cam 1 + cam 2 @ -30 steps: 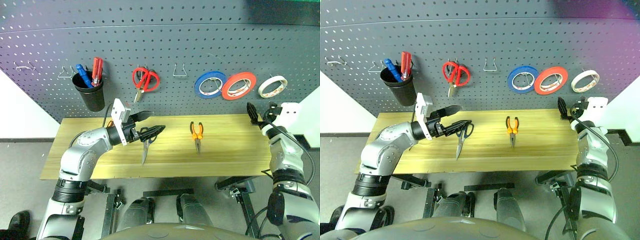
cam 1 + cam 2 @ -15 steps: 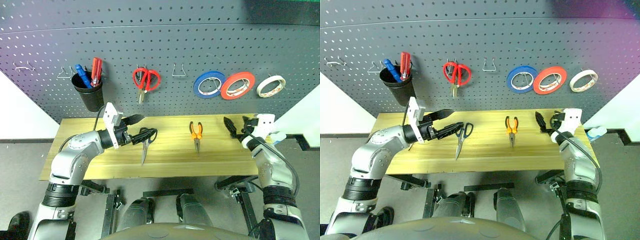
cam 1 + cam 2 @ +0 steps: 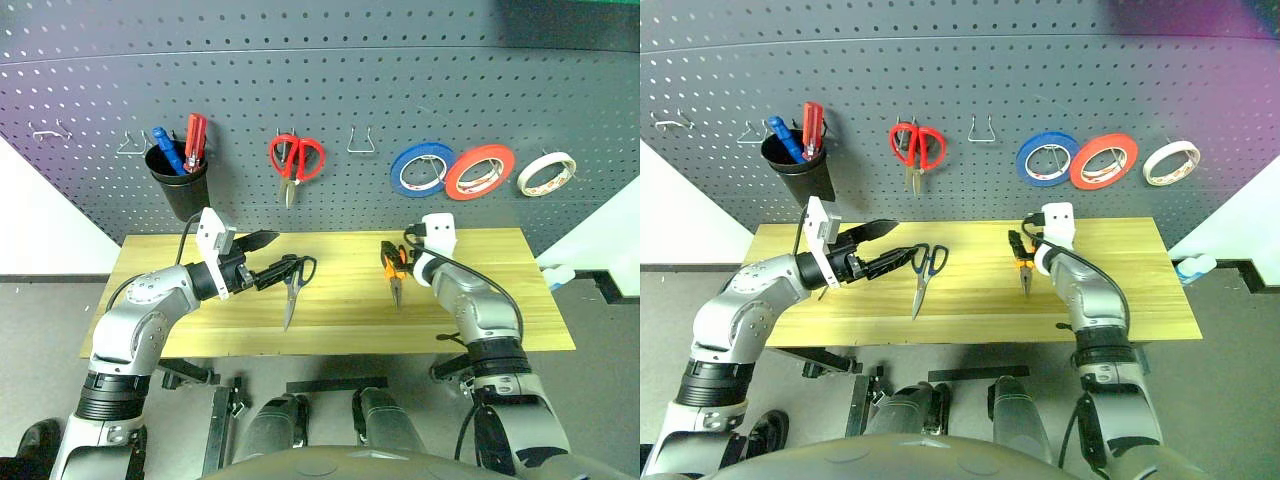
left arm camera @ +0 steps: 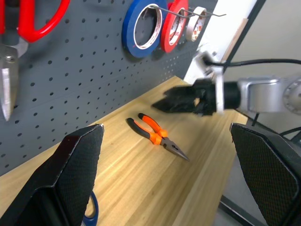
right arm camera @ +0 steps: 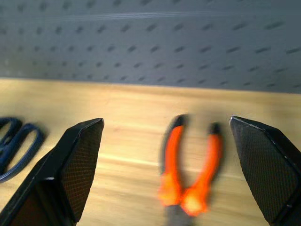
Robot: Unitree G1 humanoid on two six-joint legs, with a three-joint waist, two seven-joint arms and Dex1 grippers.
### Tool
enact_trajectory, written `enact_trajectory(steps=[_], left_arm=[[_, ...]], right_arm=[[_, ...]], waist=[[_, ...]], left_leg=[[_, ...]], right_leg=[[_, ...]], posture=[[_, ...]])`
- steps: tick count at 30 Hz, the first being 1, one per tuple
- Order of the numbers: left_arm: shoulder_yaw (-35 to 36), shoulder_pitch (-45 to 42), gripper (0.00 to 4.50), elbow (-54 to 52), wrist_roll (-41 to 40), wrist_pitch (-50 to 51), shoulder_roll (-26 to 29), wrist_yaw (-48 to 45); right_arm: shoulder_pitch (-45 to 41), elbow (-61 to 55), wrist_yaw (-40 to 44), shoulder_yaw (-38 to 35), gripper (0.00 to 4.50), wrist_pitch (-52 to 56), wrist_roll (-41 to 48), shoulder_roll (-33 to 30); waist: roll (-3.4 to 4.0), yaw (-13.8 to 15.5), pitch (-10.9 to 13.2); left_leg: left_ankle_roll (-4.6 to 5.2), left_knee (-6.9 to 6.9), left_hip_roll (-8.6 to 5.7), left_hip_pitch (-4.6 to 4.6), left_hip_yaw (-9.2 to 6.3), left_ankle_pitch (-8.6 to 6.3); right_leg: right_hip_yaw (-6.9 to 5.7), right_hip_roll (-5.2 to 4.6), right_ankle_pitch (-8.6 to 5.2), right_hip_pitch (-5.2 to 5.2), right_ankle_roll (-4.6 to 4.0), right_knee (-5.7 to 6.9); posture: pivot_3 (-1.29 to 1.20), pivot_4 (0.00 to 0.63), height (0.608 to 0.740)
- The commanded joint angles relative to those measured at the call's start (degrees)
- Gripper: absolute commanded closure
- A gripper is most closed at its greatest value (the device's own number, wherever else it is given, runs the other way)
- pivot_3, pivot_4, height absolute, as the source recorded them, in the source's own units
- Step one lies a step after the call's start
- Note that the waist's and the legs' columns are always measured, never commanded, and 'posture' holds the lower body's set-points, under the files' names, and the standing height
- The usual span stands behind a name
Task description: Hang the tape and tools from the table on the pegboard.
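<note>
Left eye view: cream tape [image 3: 545,173] already hangs on pegboard [image 3: 330,90], pliers [image 3: 393,268] and black scissors [image 3: 291,285] lie mid-desk [image 3: 330,330] near back edge, left pincer [image 3: 268,258] and right pincer [image 3: 394,252] both released, empty.

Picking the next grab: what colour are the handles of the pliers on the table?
Orange with black, on the pliers; clearest in the left wrist view.

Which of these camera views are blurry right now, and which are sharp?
Right wrist view: the pliers and the scissors are smeared by motion blur. Left wrist view: the right gripper looks slightly soft, while the pliers stay crisp. Left and right eye views: sharp across the table and the pegboard.
</note>
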Motion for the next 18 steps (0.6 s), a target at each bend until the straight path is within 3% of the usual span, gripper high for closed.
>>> enact_trajectory(steps=[1,18], left_arm=[[1.1,0.9,0.0,-2.9,-0.6,-0.6,-0.1,0.6],[0.8,2.3,0.0,-4.9,-1.0,-0.1,-1.3,2.5]], right_arm=[[-3.1,-0.1,-3.0,-1.1,0.03,3.2,-1.2,0.2],[-8.7,1.3,-11.6,-4.0,0.03,16.6,-2.8,3.6]], waist=[[0.0,0.6,0.0],[-0.04,0.8,0.1]], left_leg=[[0.0,0.0,0.0,-0.01,0.0,0.0],[0.01,-0.09,0.01,-0.04,-0.02,0.0]], right_leg=[[0.0,0.0,0.0,-0.01,0.0,-0.01],[-0.01,-0.02,-0.02,-0.05,-0.03,-0.07]], posture=[[0.05,0.185,0.74],[0.07,0.205,0.74]])
